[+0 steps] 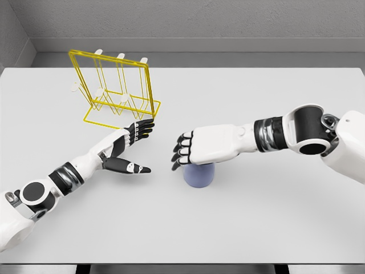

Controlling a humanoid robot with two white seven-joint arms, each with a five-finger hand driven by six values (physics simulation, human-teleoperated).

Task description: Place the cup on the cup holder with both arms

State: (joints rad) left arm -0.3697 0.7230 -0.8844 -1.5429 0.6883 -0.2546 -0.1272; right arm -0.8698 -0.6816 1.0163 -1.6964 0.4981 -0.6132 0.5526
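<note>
Upper part of cup [199,174] hidden beneath right hand [197,147]; contact not determinable; both arms cut off at frame edges.

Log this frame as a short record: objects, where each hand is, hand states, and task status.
cup: blue cup, upside down on the white table, partly hidden by the right hand
holder: yellow wire cup holder, far left of table, nothing hung on it
right hand: right hand over the cup, fingers curled downward, grasp not clear
left hand: left hand open, between holder and cup, holding nothing
status: cup not yet on holder
</note>
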